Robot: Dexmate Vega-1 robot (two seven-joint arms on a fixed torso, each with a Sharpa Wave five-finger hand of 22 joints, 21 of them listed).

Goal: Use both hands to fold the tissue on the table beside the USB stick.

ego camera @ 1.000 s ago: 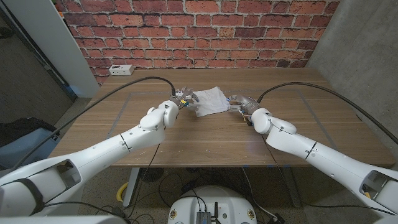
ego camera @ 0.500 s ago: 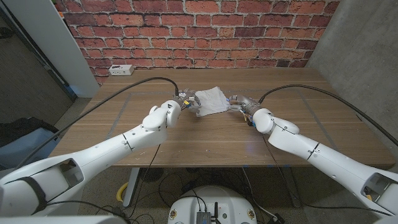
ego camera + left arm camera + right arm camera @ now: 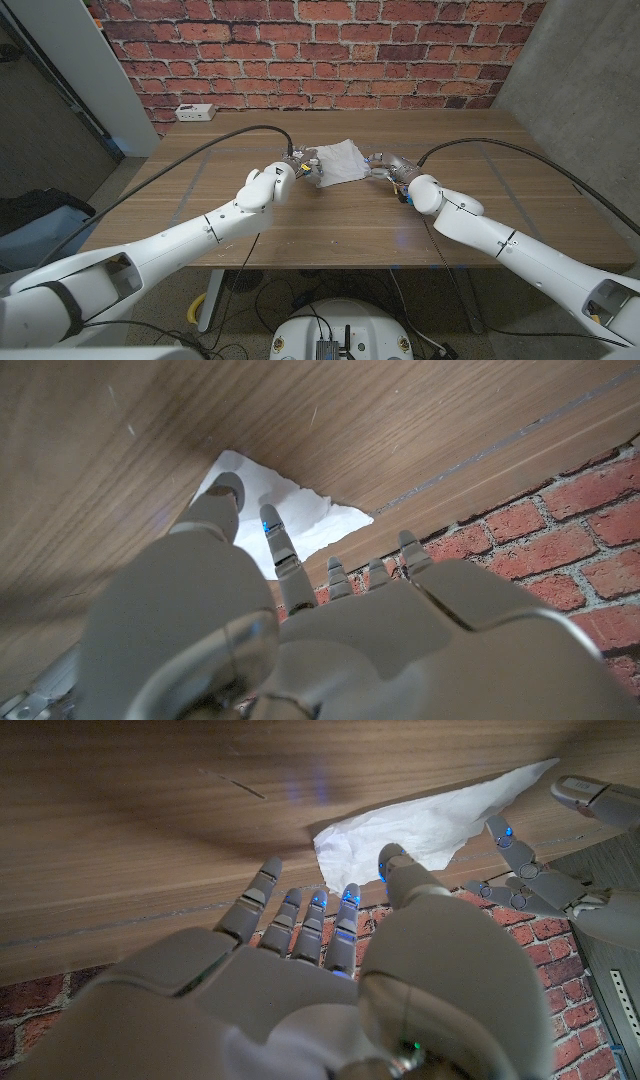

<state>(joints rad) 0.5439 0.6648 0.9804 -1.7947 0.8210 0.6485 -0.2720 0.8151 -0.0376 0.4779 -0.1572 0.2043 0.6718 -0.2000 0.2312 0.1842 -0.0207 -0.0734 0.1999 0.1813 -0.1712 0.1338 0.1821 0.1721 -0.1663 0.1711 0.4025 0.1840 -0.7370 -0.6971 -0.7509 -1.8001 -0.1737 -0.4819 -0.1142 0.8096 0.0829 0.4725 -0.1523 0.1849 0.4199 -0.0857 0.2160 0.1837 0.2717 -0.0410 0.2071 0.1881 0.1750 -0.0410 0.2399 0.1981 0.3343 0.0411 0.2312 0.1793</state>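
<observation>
— Where's the tissue point(image 3: 338, 161)?
— On the table point(image 3: 330, 215), toward its far side, between both arms.
— The left robot hand point(image 3: 300, 166)?
— At the tissue's edge, fingers spread; whether it grips, I cannot tell.
— The right robot hand point(image 3: 385, 166)?
— Fingers apart beside the opposite edge, holding nothing.

Glossy white rounded arm shells, dark seams at joints. Black cable loops off each forearm. Left hand point(image 3: 303, 164) and right hand point(image 3: 385, 164): grey metallic segmented fingers point(image 3: 262, 888), small blue lights near the tips; pale grey palm backs.
</observation>
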